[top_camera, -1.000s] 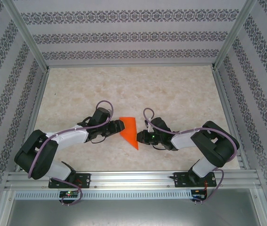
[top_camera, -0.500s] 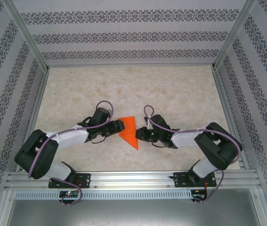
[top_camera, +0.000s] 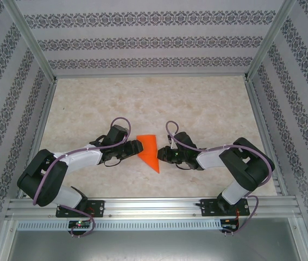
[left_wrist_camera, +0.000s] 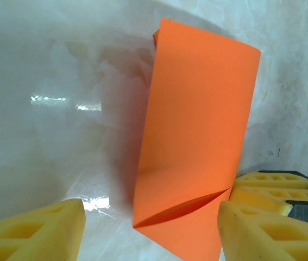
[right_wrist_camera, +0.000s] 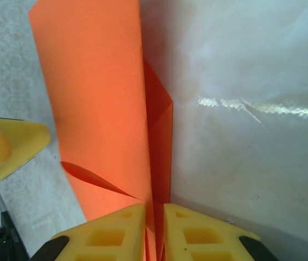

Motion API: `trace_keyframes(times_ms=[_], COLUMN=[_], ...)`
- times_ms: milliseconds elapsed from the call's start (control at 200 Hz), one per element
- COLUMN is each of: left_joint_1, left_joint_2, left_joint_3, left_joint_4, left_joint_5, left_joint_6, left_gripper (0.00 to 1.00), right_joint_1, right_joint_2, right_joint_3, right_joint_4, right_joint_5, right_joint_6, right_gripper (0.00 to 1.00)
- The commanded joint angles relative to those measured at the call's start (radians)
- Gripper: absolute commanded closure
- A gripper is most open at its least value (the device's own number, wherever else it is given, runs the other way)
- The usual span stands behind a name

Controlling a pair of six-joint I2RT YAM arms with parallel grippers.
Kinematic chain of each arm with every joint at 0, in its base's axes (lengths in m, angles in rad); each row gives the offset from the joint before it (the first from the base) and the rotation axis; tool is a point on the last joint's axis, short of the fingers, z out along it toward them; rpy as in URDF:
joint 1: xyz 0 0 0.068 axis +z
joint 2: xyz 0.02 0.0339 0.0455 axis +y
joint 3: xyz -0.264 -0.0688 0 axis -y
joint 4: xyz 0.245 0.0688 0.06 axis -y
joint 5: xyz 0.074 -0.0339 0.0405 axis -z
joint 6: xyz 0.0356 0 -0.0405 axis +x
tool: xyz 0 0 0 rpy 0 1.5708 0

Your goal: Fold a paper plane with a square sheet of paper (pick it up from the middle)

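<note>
The folded bright orange paper sheet (top_camera: 150,151) is gripped by the right jaws. The left jaws are spread open at its opposite side.

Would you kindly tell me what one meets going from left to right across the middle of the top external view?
Left arm's claw → folded bright orange paper sheet → right arm's claw.

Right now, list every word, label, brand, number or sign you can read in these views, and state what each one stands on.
No text can be read anywhere.
Folded orange paper: plain, nothing printed on the faces that show.
Wall covering: ornamental bands, no letters.
Circuit board below the left arm's base: any marking is too small to read.
</note>
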Motion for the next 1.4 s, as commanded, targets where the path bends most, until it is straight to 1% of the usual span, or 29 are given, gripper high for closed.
trace_keyframes(times_ms=[0,135,345,545,654,709,839,939,1009,1079,1139,1279,1394], left_joint_1=[-0.011,-0.011,-0.012,-0.012,-0.011,-0.012,-0.011,-0.011,-0.011,-0.012,-0.012,-0.012,-0.012], left_joint_2=[-0.008,-0.011,-0.011,0.007,-0.011,-0.014,-0.002,0.011,0.019,0.027,0.038,0.049,0.044], left_joint_3=[0.005,0.008,0.012,-0.011,-0.011,-0.010,-0.005,-0.006,-0.007,-0.003,0.000,0.007,0.004], left_joint_4=[-0.024,-0.020,-0.008,0.052,0.031,0.028,0.038,0.058,0.070,0.079,0.082,0.083,0.079], left_joint_5=[-0.017,-0.022,-0.025,0.010,0.004,-0.002,0.004,0.012,0.016,0.019,0.023,0.028,0.026], left_joint_6=[0.004,-0.004,-0.017,-0.047,-0.032,-0.030,-0.027,-0.032,-0.034,-0.035,-0.035,-0.035,-0.035], left_gripper=[0.34,0.34,0.34,0.34,0.34,0.34,0.34,0.33,0.34,0.34,0.34,0.34,0.34], right_joint_1=[-0.017,-0.033,-0.040,-0.046,-0.050,-0.046,-0.033,-0.019,-0.007,0.006,0.028,0.059,0.063], right_joint_2=[0.064,0.083,0.092,0.109,0.027,-0.038,-0.205,-0.316,-0.354,-0.341,-0.310,-0.190,-0.104], right_joint_3=[-0.030,-0.052,-0.068,-0.079,-0.111,-0.104,-0.084,-0.086,-0.072,-0.044,-0.018,0.047,0.070], right_joint_4=[0.076,0.113,0.144,0.173,0.182,0.135,-0.039,-0.089,-0.135,-0.145,-0.140,-0.114,-0.039], right_joint_5=[0.021,0.007,0.019,0.013,0.031,0.041,0.091,0.104,0.103,0.058,0.045,0.012,-0.026], right_joint_6=[-0.006,0.005,0.018,0.044,0.065,0.051,-0.006,-0.023,-0.036,-0.053,-0.055,-0.058,-0.032], right_gripper=[0.83,0.83,0.83,0.84,0.83,0.83,0.83,0.80,0.78,0.77,0.77,0.79,0.80])
